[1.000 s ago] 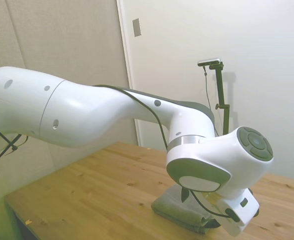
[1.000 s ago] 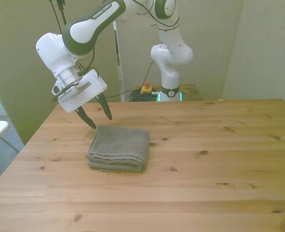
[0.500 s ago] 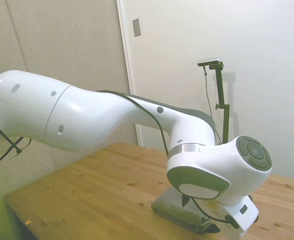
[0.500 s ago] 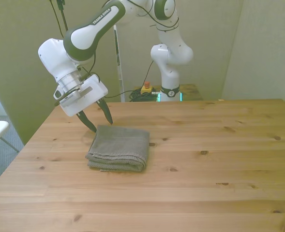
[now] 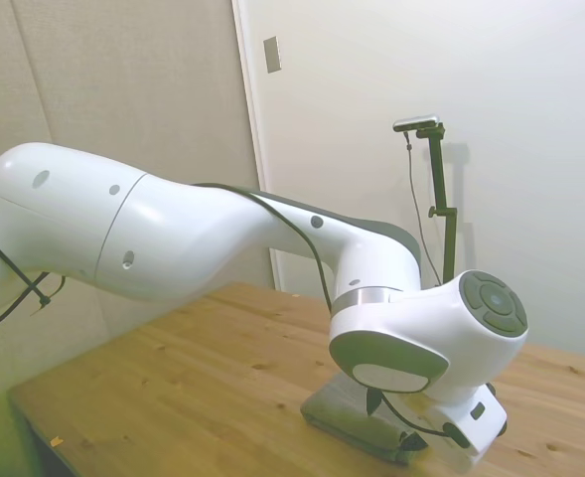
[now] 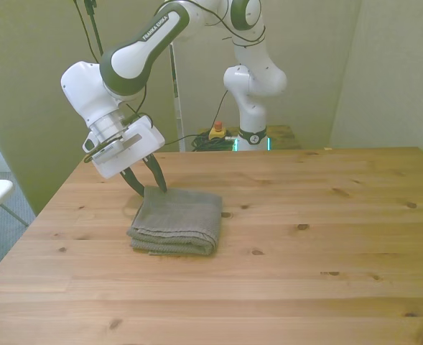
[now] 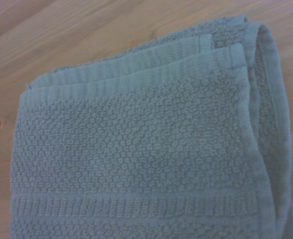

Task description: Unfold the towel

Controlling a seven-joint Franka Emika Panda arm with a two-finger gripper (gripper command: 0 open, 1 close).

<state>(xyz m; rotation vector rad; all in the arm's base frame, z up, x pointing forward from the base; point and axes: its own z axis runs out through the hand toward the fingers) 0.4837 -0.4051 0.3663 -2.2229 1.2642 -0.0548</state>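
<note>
- Towel (image 6: 177, 219), grey terry cloth, lies folded in several layers on the wooden desk (image 6: 304, 273), toward the front view's left and nearer the far edge than the near one.
- Its stacked edges show on the side facing the front camera; the wrist view (image 7: 136, 149) shows the knobbly weave, a flat woven band and layered hems at one corner.
- From where I stand, the white arm's jaws (image 6: 148, 181) are apart, two dark fingers (image 6: 159, 176) pointing down at the towel's far corner on the front view's left.
- The fingertips sit right at the cloth's edge; whether they touch it I cannot tell.
- In the side view the wrist housing (image 5: 426, 338) hangs low over the towel (image 5: 347, 417), the dark fingers still showing.
</note>
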